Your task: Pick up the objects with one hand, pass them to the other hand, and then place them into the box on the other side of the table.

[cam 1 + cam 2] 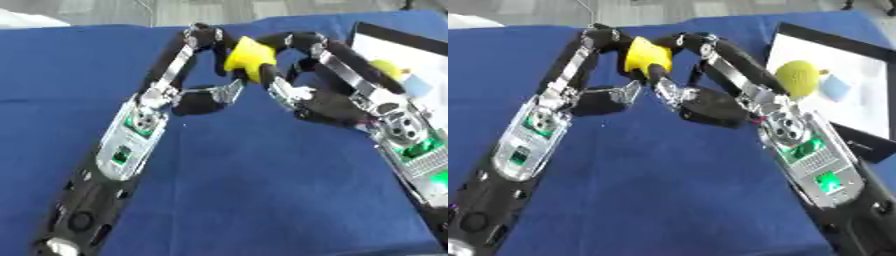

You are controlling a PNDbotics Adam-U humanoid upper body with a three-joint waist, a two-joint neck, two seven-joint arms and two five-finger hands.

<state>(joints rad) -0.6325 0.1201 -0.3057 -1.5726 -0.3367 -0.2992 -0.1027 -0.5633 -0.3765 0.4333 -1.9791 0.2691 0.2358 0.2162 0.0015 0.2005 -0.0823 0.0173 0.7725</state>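
Note:
A yellow block hangs above the blue table between my two hands, at the upper middle. My right hand reaches it from the right, fingers curled over its top and the thumb lying across its front. From the left, my left hand curls its fingers against the block's upper left side; its thumb stays below, its tip against the block. The box, white inside with a black rim, lies at the right edge.
In the box lie a yellow ball and a pale blue piece. The blue cloth covers the table; its far edge runs along the top, with grey floor beyond.

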